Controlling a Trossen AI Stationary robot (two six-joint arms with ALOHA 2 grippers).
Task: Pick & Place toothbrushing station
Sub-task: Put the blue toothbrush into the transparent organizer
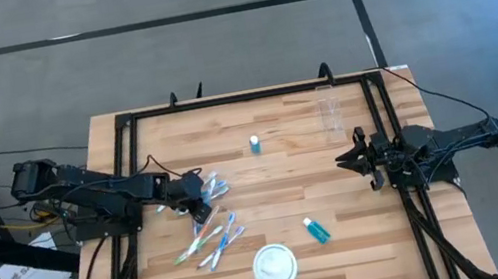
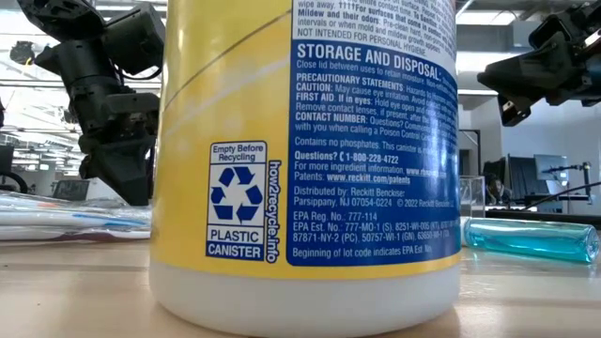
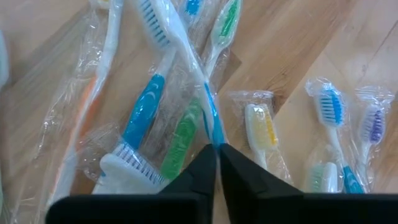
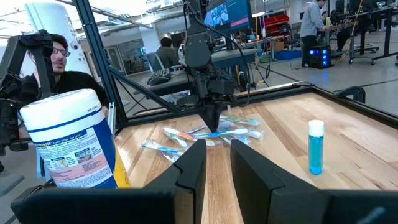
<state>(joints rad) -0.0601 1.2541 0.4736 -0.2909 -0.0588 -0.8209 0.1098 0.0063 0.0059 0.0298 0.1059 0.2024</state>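
Low view: a yellow canister (image 2: 305, 160) stands right before the camera, its top cut off, hiding most of the table behind.
Blue tube (image 2: 531, 239): lying beyond the canister, one end hidden behind it.
Clear tumbler (image 1: 329, 111): faint in the high view; contents cannot be told.
Wrapped toothbrushes (image 3: 149, 112): several run off the left wrist picture's edges.
Left gripper (image 3: 216, 152): tips pinched together at the wrapped pile; whether a brush is caught cannot be told.
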